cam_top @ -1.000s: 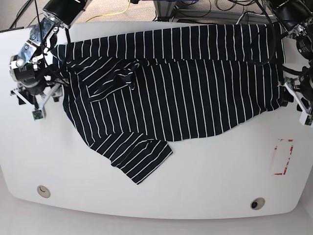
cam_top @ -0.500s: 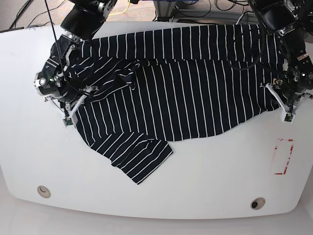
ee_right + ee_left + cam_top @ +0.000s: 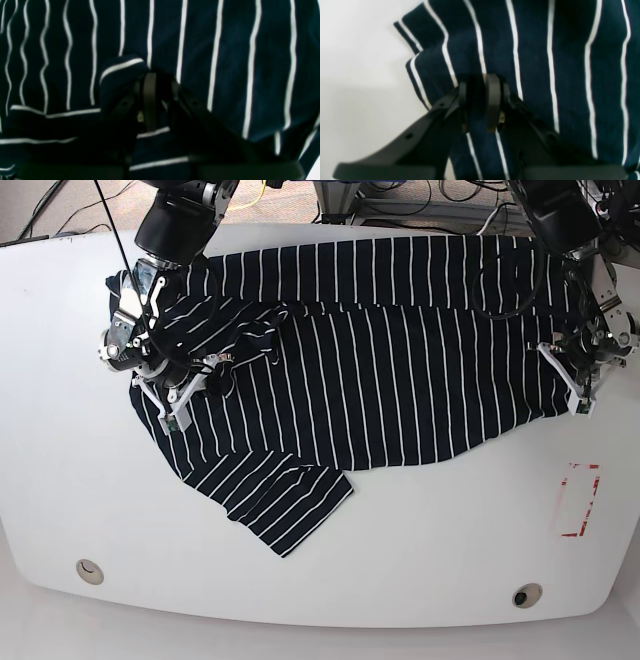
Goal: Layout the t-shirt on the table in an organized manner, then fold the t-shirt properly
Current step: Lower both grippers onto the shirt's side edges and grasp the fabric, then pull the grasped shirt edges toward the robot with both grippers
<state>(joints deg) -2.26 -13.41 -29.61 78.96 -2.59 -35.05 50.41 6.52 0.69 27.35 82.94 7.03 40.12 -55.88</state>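
The t-shirt lies crumpled across the upper half of the table, its long axis running left to right in the base view, with one sleeve trailing toward lower centre. The right gripper, at the left of the base view, sits on the shirt's left end. In its wrist view the jaws are pressed together, pinching a raised fold of striped cloth. The left gripper, at the right of the base view, sits on the shirt's right edge. Its wrist view shows the jaws nipping cloth just inside the edge, with bare table at the frame's left. Each arm thus holds the end nearest it, and the cloth lies between the two grippers. A spreading move would likely pull the ends apart along that axis.
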